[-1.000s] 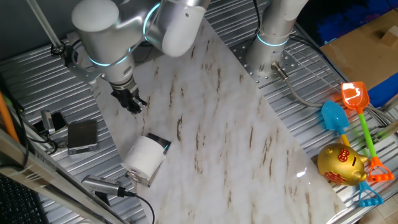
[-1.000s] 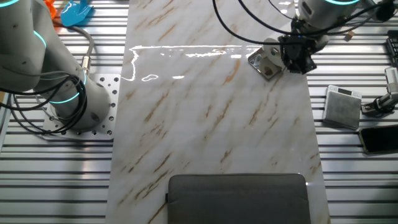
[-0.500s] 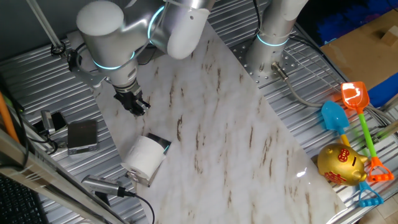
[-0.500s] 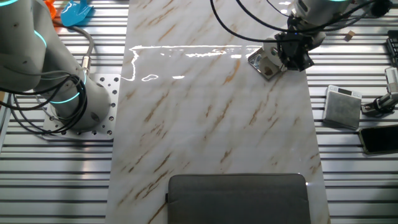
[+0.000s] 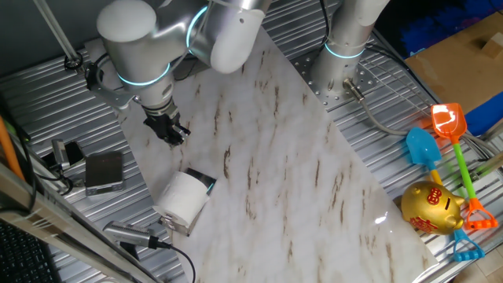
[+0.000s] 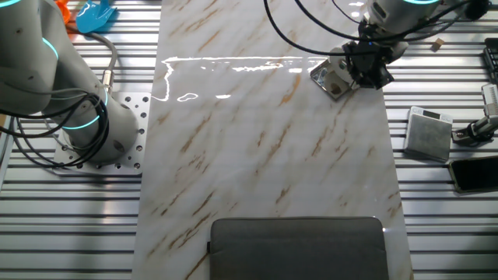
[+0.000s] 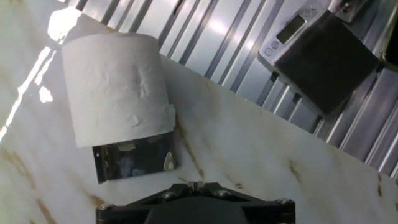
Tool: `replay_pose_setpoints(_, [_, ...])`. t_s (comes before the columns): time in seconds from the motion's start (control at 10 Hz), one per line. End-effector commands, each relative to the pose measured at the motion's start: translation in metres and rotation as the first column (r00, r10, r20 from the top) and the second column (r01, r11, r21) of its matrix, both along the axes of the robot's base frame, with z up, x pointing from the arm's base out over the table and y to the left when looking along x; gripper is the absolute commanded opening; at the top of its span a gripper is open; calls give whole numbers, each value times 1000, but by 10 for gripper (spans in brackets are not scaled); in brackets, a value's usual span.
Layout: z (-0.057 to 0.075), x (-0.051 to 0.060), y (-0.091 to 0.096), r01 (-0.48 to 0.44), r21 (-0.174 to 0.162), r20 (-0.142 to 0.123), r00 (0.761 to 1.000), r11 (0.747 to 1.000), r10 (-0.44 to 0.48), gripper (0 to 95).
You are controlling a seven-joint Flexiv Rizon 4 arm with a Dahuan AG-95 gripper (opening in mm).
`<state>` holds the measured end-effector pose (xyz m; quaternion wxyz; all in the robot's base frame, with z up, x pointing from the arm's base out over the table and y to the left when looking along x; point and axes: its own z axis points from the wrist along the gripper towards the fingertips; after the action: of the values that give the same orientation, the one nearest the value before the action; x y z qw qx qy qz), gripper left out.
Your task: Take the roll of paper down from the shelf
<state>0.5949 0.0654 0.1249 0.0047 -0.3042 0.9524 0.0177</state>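
The roll of paper (image 7: 115,87) is white and plump and lies on its side on the shelf (image 7: 134,160), a small dark-grey bracket with shiny parts. Both sit near the marble board's edge in one fixed view, the roll (image 5: 182,198) over the shelf (image 5: 203,181). In the other fixed view only a bit of the shelf (image 6: 327,78) shows beside the hand. My gripper (image 7: 196,185) is shut and empty, its two fingertips touching. It hovers above the board a short way from the roll (image 5: 167,130), (image 6: 369,70).
A square dark-grey box (image 7: 323,59), (image 5: 104,169), (image 6: 429,134) stands on the ribbed metal beside the board. A large grey mat (image 6: 299,249) lies at one end of the board. A second arm's base (image 5: 338,63) and plastic toys (image 5: 440,181) lie far off.
Over the last second the gripper shifted slightly across the board near the roll, then held still. The roll and the shelf have not moved.
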Motion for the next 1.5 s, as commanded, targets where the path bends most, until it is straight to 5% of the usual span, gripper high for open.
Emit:
replay_pose_setpoints(0.1, [0,1,0,-140,-2,-18,990,990,139,0])
replay_pose_setpoints(0.7, [0,1,0,-155,-1,-22,988,988,155,0])
replay_pose_setpoints(1.2, [10,10,54,-139,3,-34,990,990,139,0])
replay_pose_setpoints(1.3, [10,10,60,-143,1,-33,989,990,143,190])
replay_pose_setpoints(1.4, [8,12,70,-149,24,-22,988,989,150,570])
replay_pose_setpoints(1.5, [7,12,71,-148,28,-21,989,989,149,760])
